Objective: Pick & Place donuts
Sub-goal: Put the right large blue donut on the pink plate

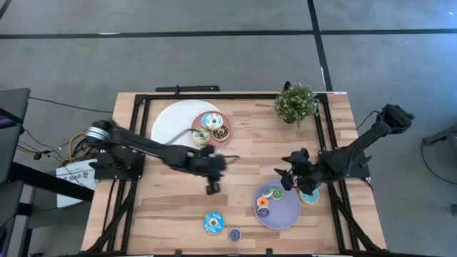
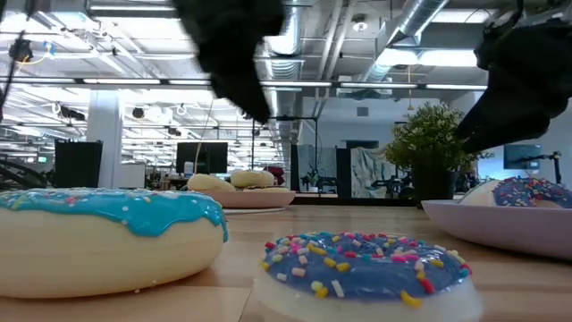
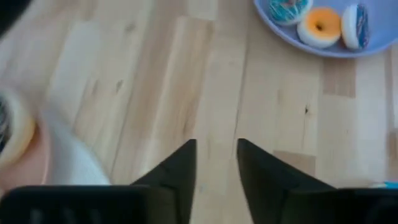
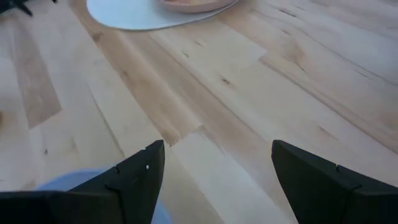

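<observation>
Several donuts lie on the pink plate [image 1: 212, 127] at the table's far side and several on the lavender plate [image 1: 278, 207] at the near right. A large blue-iced donut [image 1: 213, 223] and a small blue sprinkled donut [image 1: 234, 233] lie flat on the table near its near edge. A teal donut [image 1: 310, 195] lies beside the lavender plate, under the right arm. My left gripper [image 1: 213, 187] hangs over bare wood at the table's middle, its fingers [image 3: 180, 168] a narrow gap apart with nothing between them. My right gripper [image 1: 285, 175] hovers just beyond the lavender plate, wide open and empty [image 4: 214, 174].
A white plate [image 1: 178, 121] lies partly under the pink plate at the far left. A potted plant [image 1: 296, 102] stands at the far right. A black frame [image 1: 235, 94] runs round the table top. Bare wood lies between the two plate groups.
</observation>
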Robot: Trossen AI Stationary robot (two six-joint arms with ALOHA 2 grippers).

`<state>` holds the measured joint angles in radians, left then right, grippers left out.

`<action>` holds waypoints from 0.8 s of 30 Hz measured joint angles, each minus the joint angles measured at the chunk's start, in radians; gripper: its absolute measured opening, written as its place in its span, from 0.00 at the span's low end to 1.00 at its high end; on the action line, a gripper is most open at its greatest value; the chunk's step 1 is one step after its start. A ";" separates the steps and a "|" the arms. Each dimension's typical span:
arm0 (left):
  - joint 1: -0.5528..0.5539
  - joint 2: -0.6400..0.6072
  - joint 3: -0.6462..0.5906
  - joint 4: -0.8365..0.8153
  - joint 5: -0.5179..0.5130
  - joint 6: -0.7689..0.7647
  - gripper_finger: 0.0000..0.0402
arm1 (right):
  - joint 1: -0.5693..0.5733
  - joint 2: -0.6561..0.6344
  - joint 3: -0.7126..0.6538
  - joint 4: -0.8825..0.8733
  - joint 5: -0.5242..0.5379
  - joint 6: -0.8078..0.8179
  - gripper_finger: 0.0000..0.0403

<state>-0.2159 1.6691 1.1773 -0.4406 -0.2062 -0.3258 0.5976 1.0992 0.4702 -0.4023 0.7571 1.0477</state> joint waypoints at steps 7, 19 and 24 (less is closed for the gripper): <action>-0.042 -0.413 -0.524 0.427 -0.079 -0.073 0.05 | -0.079 0.000 0.013 0.030 -0.028 -0.066 0.71; -0.050 -0.816 -0.844 0.481 -0.200 -0.116 0.02 | -0.086 0.072 0.369 -0.580 -0.552 0.048 0.71; -0.051 -0.825 -0.856 0.467 -0.179 -0.117 0.01 | 0.056 0.127 0.379 -0.665 -0.762 0.126 0.71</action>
<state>-0.2665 0.8440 0.3210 0.0268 -0.3854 -0.4423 0.6535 1.2266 0.8489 -1.0675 -0.0049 1.1736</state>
